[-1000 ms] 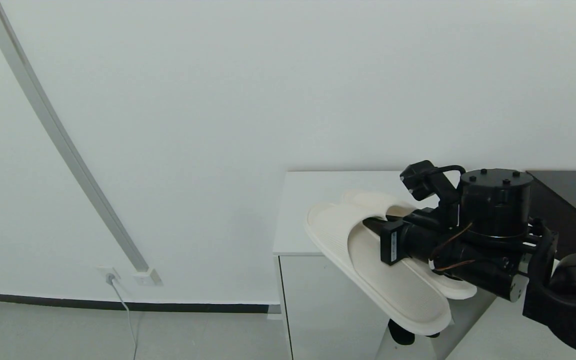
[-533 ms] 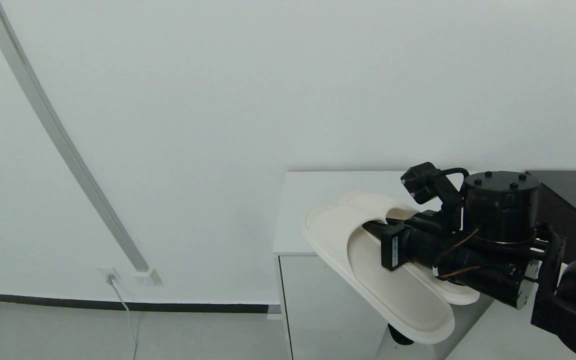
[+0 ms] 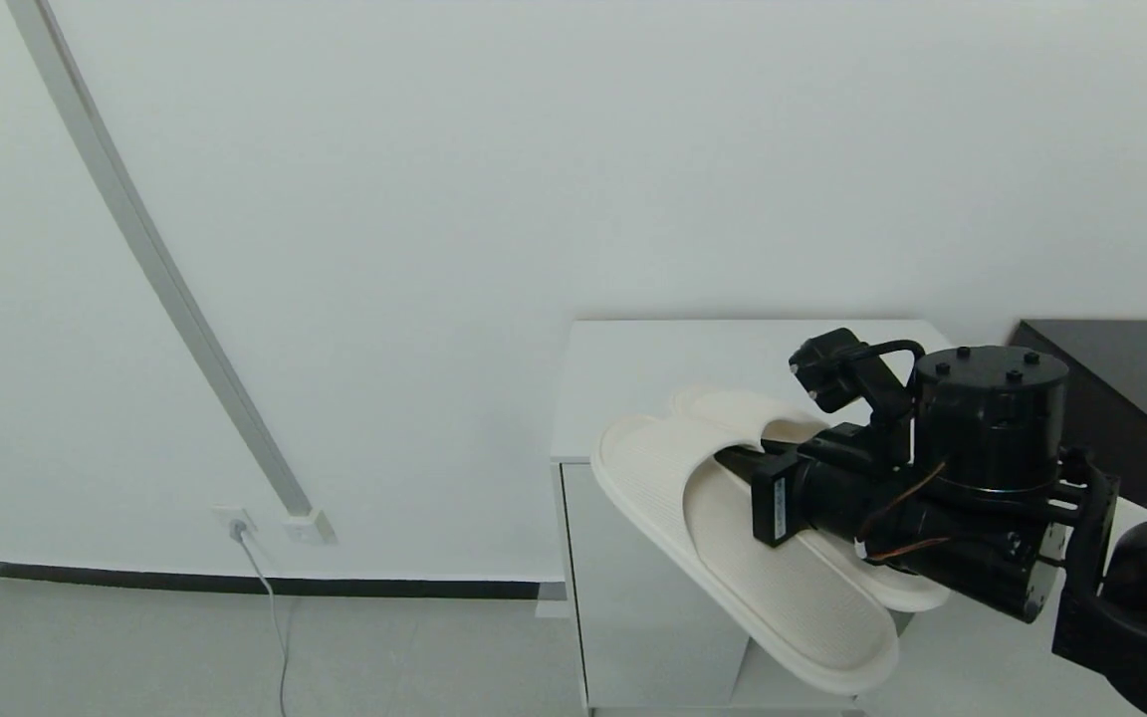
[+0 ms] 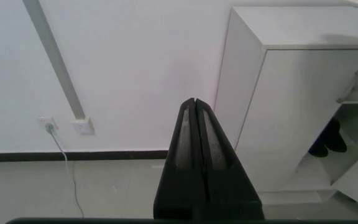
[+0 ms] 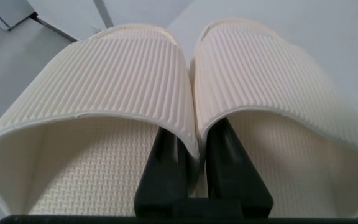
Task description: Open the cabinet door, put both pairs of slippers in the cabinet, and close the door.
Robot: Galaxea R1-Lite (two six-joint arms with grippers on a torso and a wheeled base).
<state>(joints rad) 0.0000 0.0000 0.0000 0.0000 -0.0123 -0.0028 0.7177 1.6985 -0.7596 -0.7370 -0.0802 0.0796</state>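
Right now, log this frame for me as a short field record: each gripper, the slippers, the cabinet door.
right gripper: shut on white slippers, pinching their inner strap edges together
white slippers: held in the air in front of the cabinet
left gripper: shut, empty
cabinet door: open, with the interior showing in the left wrist view
dark pair: inside the cabinet, below a shelf

2 cream slippers (image 3: 723, 558), 1 slid over each finger of the right tool (image 5: 194, 158). 2 tools in all, counting the left tool (image 4: 195, 134). 1 white cabinet (image 3: 673, 358) beyond the right tool. 2 wall sockets (image 3: 235, 523), 1 cable (image 3: 273, 607).
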